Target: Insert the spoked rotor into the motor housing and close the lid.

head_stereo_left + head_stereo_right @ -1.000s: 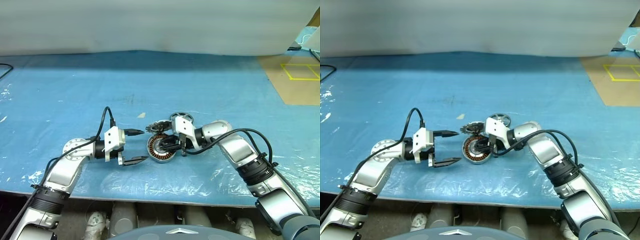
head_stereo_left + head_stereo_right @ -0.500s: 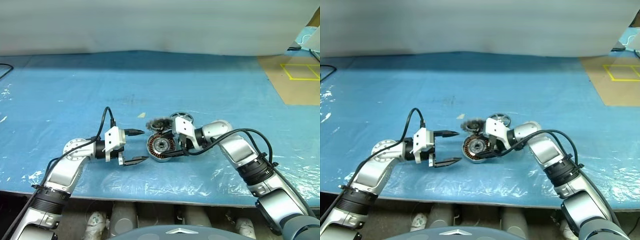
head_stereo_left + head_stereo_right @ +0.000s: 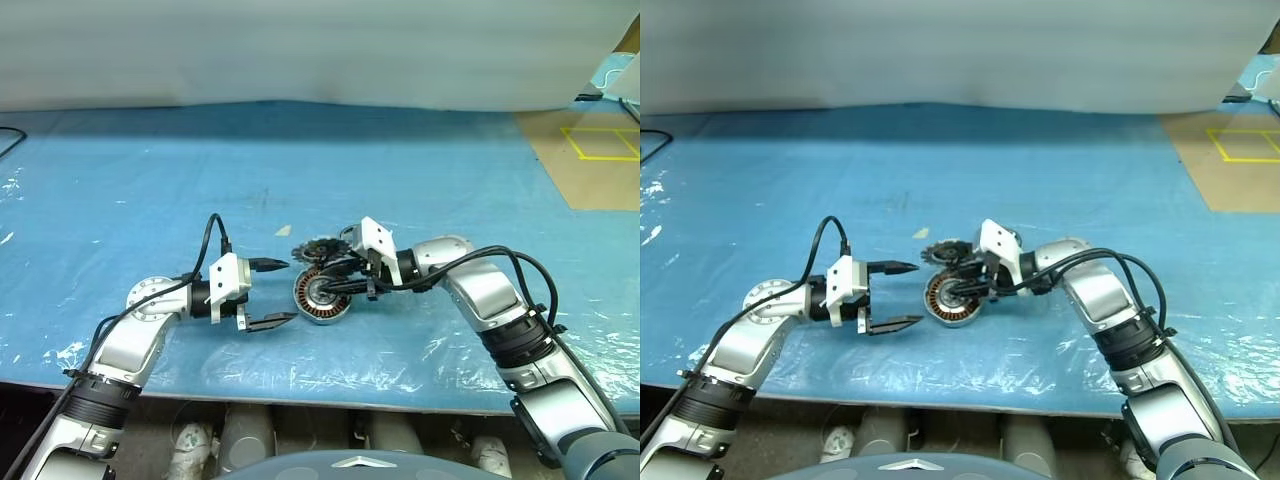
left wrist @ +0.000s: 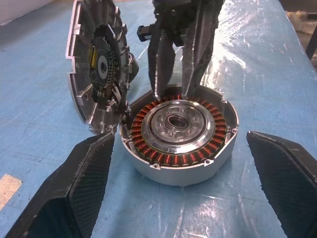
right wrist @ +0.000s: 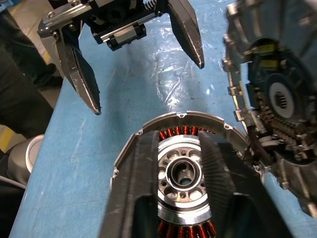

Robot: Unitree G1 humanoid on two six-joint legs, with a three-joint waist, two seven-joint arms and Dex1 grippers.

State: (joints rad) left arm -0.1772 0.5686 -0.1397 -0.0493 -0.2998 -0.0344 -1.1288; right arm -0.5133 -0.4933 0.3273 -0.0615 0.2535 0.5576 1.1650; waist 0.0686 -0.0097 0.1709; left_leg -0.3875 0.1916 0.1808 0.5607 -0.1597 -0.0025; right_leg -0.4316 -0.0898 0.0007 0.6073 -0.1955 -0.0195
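The motor housing [image 3: 320,297] lies flat on the blue table, its copper windings and silver centre facing up [image 4: 181,131]. The lid [image 3: 317,249] stands on edge against the housing's far side, with its inner face showing [image 4: 96,64]. My right gripper [image 3: 327,287] reaches down over the housing. Its fingers [image 5: 148,163] are drawn nearly together above the hub, with nothing between them. My left gripper [image 3: 291,291] hangs open just left of the housing, its fingertips pointing toward it and not touching. The spoked rotor is hidden behind my right wrist.
A crinkled blue plastic sheet [image 3: 150,190] covers the table, whose front edge runs close below my arms. A brown patch with a yellow tape square [image 3: 605,143] lies at the far right. A pale wall [image 3: 300,50] closes off the back.
The right gripper opened, then closed again over the housing, and its wrist rolled, now covering the rotor. The lid wobbled and settled on edge. The left arm stayed still.
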